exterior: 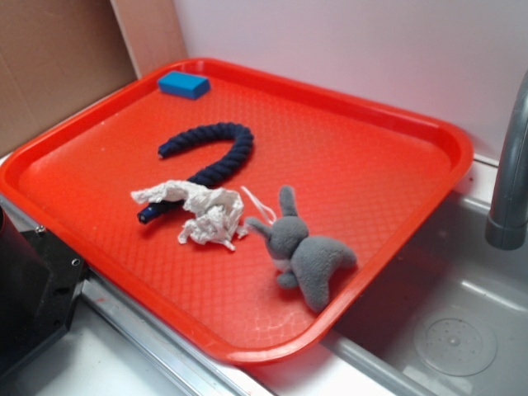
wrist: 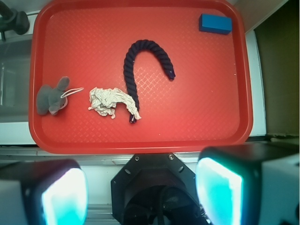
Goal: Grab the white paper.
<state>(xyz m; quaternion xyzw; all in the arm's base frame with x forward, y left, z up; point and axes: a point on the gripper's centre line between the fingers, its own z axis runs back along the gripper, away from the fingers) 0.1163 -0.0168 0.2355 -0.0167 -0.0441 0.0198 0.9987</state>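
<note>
The claw (wrist: 140, 187) hangs high above the red tray (wrist: 140, 136), jaws apart, well away from the white paper (wrist: 110, 101).

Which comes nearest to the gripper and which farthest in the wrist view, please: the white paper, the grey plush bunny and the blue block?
Taking the gripper at the bottom of the wrist view:
1. White paper: mid-tray, slightly left, lying over one end of the dark rope.
2. Grey plush bunny: by the tray's left rim.
3. Blue block: far right corner of the red tray.
</note>
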